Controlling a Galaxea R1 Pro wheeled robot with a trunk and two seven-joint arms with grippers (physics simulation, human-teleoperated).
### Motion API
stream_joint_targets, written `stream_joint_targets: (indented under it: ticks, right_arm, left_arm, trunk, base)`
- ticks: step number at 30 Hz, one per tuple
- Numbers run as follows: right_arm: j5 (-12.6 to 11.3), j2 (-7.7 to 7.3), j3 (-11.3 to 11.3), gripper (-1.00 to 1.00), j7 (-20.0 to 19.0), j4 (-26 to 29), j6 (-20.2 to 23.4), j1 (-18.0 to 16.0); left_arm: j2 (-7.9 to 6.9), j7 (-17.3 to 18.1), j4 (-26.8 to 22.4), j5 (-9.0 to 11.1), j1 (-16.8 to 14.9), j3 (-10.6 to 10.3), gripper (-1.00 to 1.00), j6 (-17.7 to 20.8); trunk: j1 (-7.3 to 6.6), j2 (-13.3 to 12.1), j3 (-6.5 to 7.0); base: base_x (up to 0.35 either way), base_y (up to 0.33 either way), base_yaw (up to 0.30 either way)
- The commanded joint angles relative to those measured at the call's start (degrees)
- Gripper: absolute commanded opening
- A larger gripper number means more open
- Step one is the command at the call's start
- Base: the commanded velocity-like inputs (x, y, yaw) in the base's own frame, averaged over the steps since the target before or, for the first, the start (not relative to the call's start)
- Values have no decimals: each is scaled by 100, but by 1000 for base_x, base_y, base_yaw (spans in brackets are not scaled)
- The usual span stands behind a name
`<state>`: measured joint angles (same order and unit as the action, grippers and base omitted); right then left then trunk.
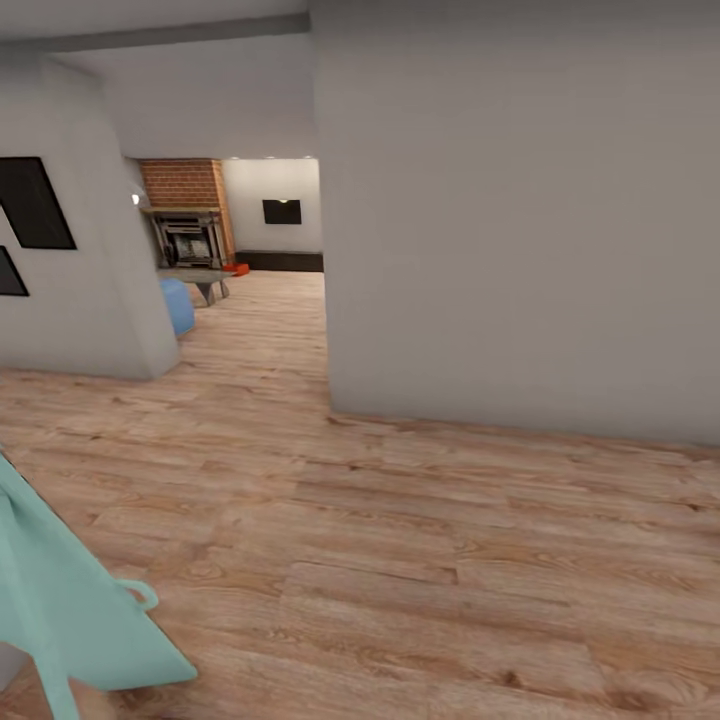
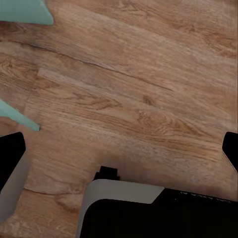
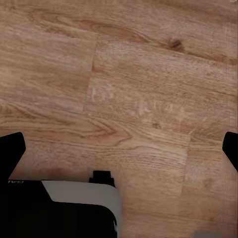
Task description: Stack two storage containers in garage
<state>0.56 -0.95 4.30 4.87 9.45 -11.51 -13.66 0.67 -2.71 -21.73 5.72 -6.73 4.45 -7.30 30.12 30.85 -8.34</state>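
1. Both my grippers hang over plank flooring, left gripper [image 2: 121, 148] and right gripper [image 3: 121, 148], fingers spread wide with nothing between them.
2. Below and around me it's just the light wood floor [image 1: 400, 560], plus some teal thing [image 1: 70, 600] at my left.
3. Way down the hall there's the brick fireplace [image 1: 185, 225], and a small orange-red spot [image 1: 236, 268] beside it, probably one of the storage containers.
4. So honestly nothing's done yet: I'd guess both bins need fetching, hauling to the garage, then stacking.
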Motion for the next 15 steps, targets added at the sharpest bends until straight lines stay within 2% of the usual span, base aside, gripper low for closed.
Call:
stream_joint_targets:
  ticks: [1,15]
  right_arm:
    - [6,-2,45,100,38,-4,-11,-5]
    - [6,-2,45,100,39,-4,-13,-5]
  left_arm:
    - [3,2,3,52,-4,12,100,-17]
    - [3,0,3,52,-4,12,100,-17]
  trunk:
    - [5,8,-10]
    - [5,8,-10]
  base:
    - [327,0,0]
    - [327,0,0]
